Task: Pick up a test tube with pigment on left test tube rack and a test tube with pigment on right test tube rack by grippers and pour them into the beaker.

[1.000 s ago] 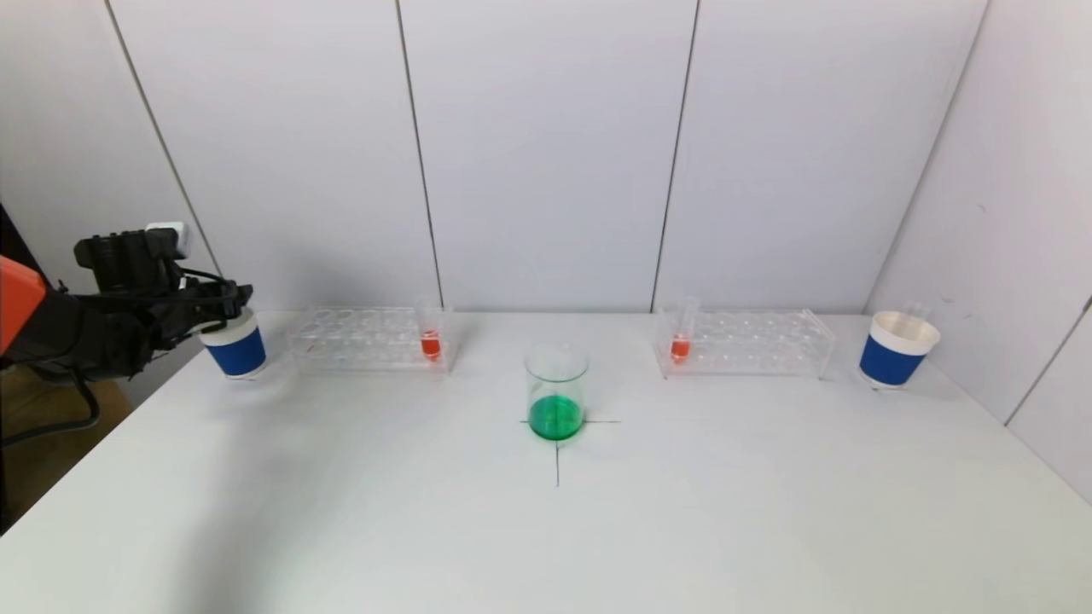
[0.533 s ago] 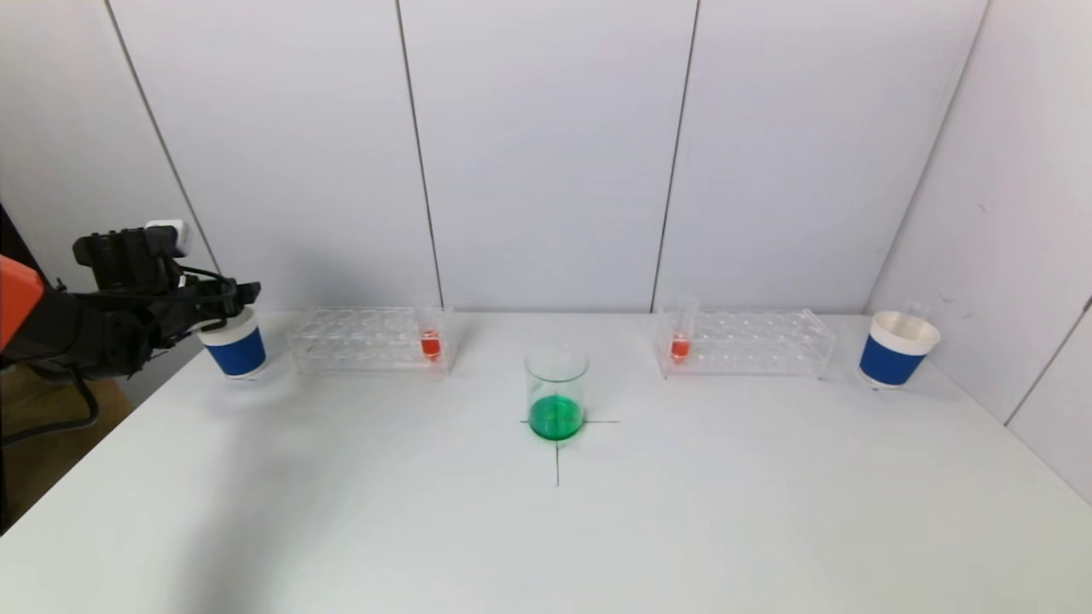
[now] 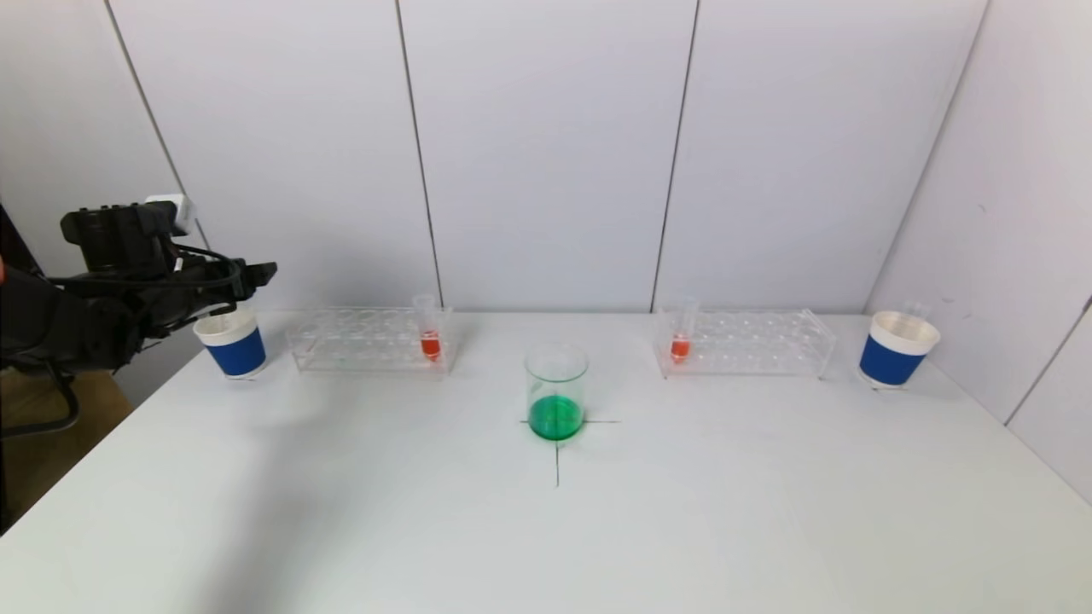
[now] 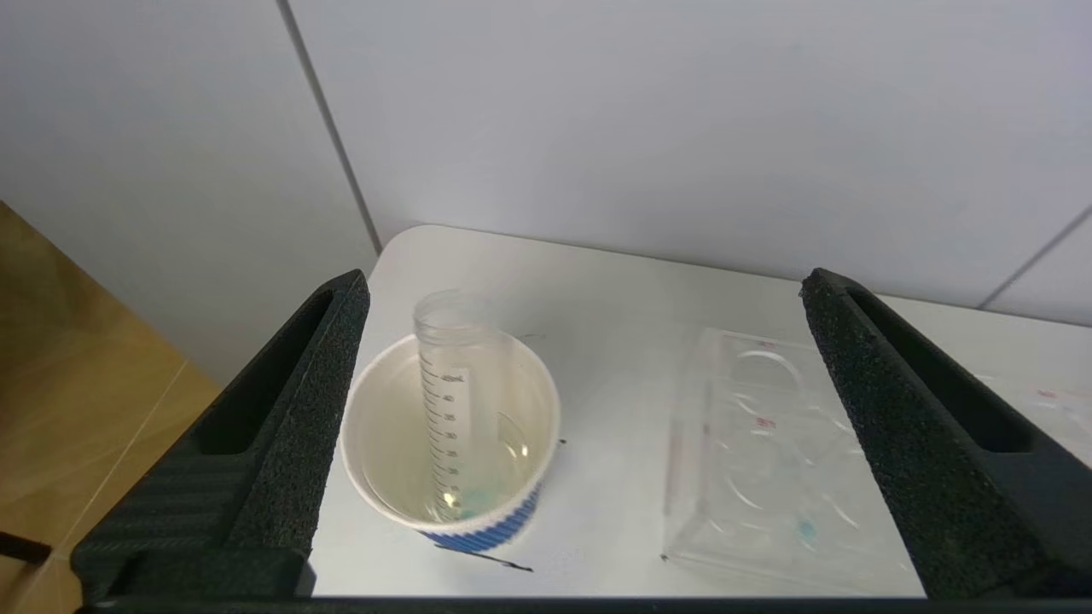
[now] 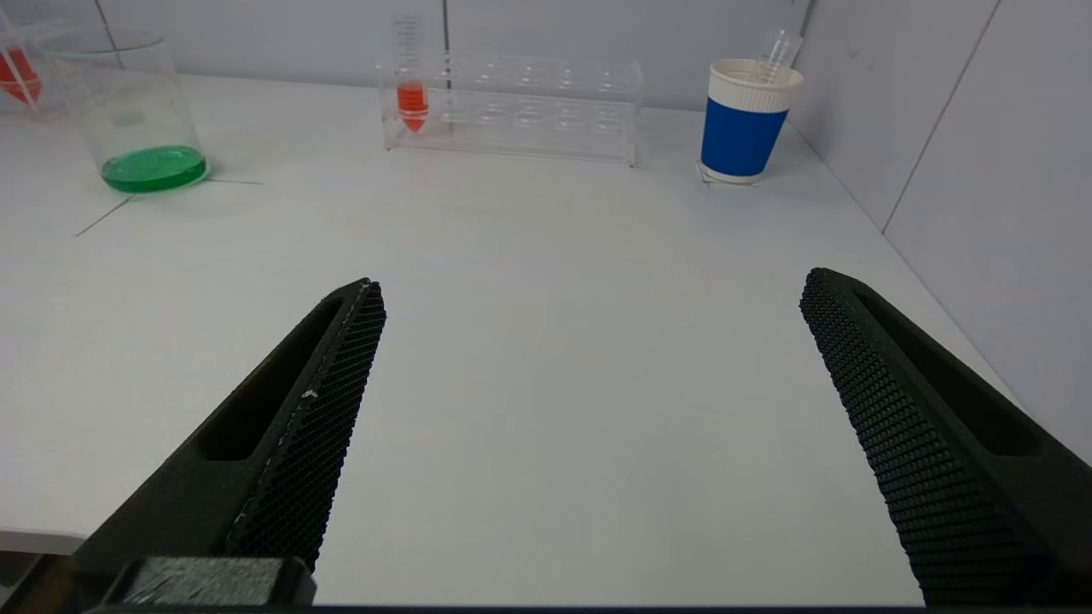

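The glass beaker [image 3: 556, 392] with green liquid stands at the table's middle on a black cross. The left rack [image 3: 371, 339] holds a tube of red pigment [image 3: 430, 334] at its right end. The right rack [image 3: 742, 343] holds a tube of red pigment [image 3: 680, 338] at its left end. My left gripper [image 3: 252, 281] hovers open and empty just above the left blue cup [image 3: 232, 343]. In the left wrist view [image 4: 587, 276] the cup [image 4: 512, 512] holds an empty tube [image 4: 452, 401]. My right gripper [image 5: 593, 281] is open and empty, low over the near right table, out of the head view.
A second blue cup [image 3: 897, 348] with an empty tube stands at the far right, next to the side wall. The back wall runs just behind the racks. The table's left edge lies below my left arm. The right wrist view shows the beaker [image 5: 136, 111] and right rack [image 5: 512, 107] far ahead.
My left gripper has risen a little and shifted right above the left blue cup, uncovering the cup's rim. Nothing else has moved.
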Controlling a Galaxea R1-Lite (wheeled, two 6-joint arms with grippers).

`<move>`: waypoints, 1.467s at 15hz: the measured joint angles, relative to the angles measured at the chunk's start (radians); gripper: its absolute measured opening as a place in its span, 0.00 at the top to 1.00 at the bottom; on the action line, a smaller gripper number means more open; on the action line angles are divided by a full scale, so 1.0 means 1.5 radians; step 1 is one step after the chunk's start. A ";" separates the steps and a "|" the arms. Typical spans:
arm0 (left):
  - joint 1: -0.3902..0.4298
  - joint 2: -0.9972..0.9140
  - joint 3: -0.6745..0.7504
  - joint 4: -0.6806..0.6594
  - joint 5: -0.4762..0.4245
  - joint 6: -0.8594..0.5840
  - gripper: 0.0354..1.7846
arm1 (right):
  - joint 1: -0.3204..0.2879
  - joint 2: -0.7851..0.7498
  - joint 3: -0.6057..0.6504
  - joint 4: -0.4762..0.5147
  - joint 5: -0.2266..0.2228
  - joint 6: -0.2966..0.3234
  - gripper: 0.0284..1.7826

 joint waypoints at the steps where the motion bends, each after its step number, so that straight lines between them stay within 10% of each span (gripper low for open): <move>1: -0.012 -0.026 0.024 -0.001 -0.004 0.000 0.01 | 0.000 0.000 0.000 0.000 0.000 0.000 0.01; 22: -0.147 -0.745 0.647 0.026 -0.026 0.002 0.01 | 0.000 0.000 0.000 0.000 0.000 0.000 0.01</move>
